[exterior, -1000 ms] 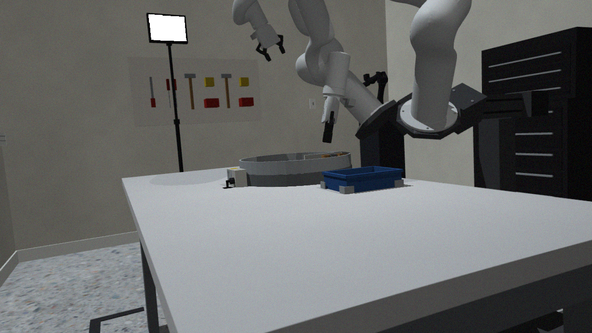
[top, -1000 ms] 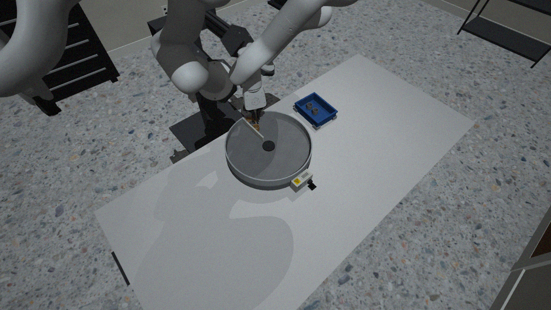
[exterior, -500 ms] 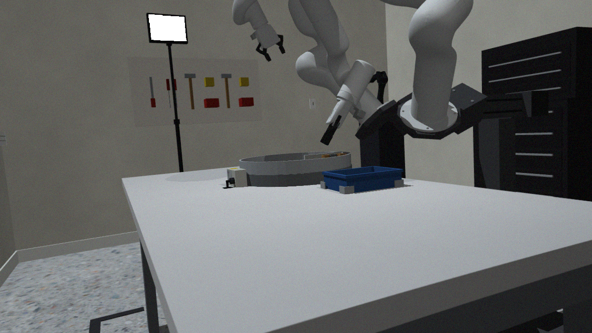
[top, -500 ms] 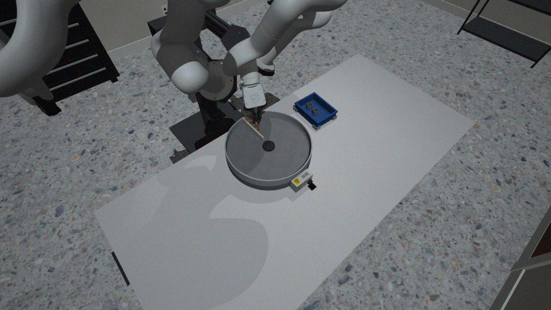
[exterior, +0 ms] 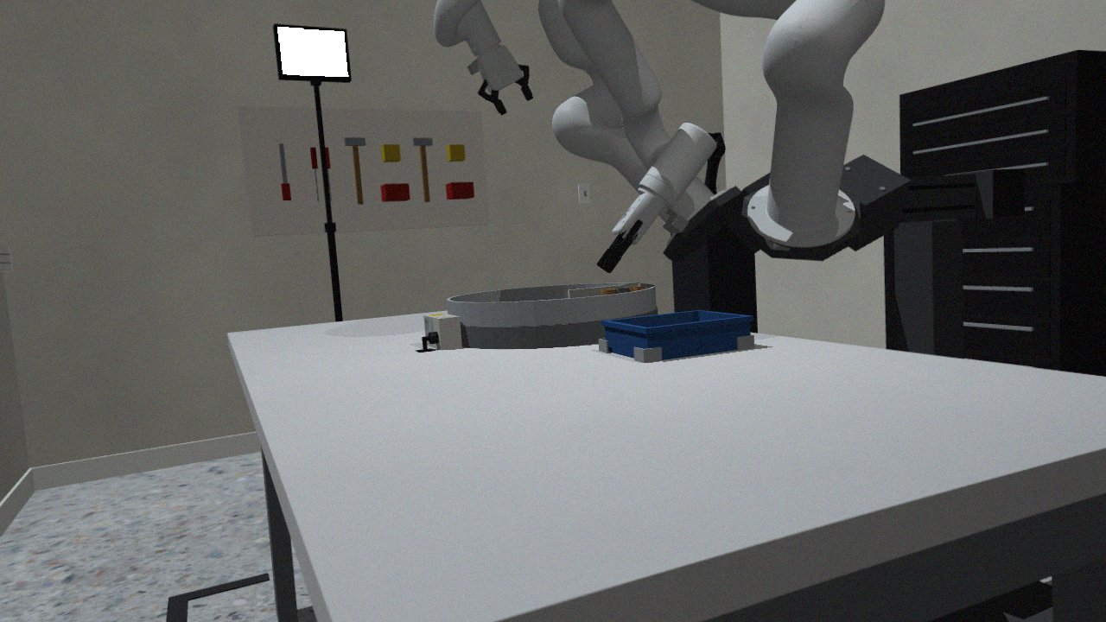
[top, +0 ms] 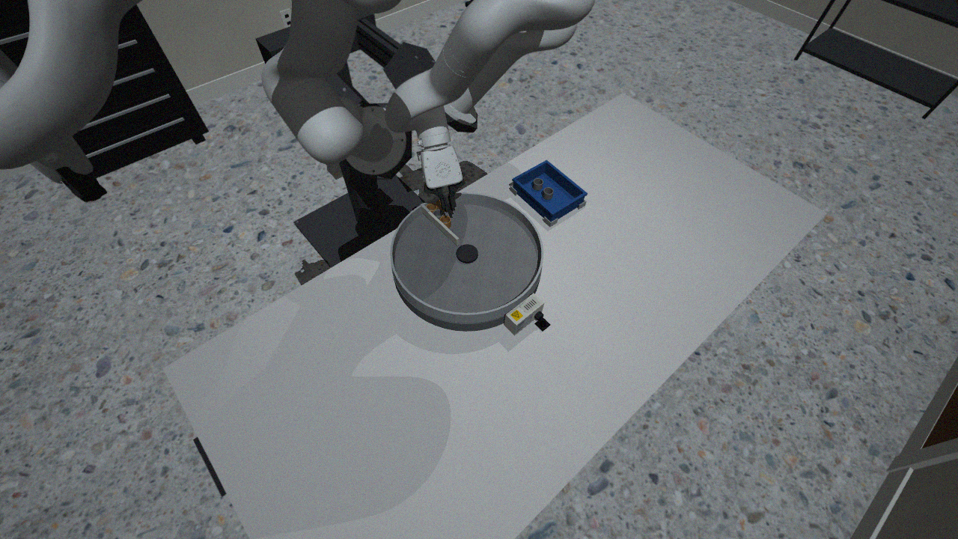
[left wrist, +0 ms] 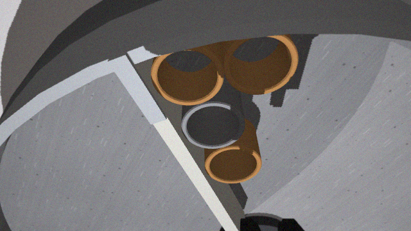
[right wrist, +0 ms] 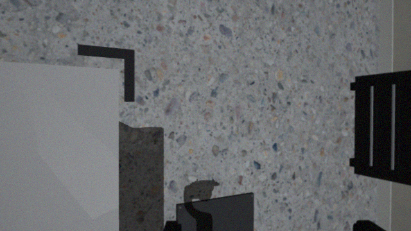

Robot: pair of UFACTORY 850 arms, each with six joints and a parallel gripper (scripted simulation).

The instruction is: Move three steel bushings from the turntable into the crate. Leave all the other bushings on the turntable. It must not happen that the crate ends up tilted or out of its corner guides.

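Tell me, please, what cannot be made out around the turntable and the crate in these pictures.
- Crate floor, exterior view: hidden by its walls.
- Dark mount, right wrist view: cut off by the bottom edge.
- Grey-rimmed bushing's base, left wrist view: hidden by a copper-coloured bushing.

The left claw point(top: 450, 214) point(exterior: 607, 265) point(left wrist: 266, 224) has tipped from nearly upright to a clear slant.
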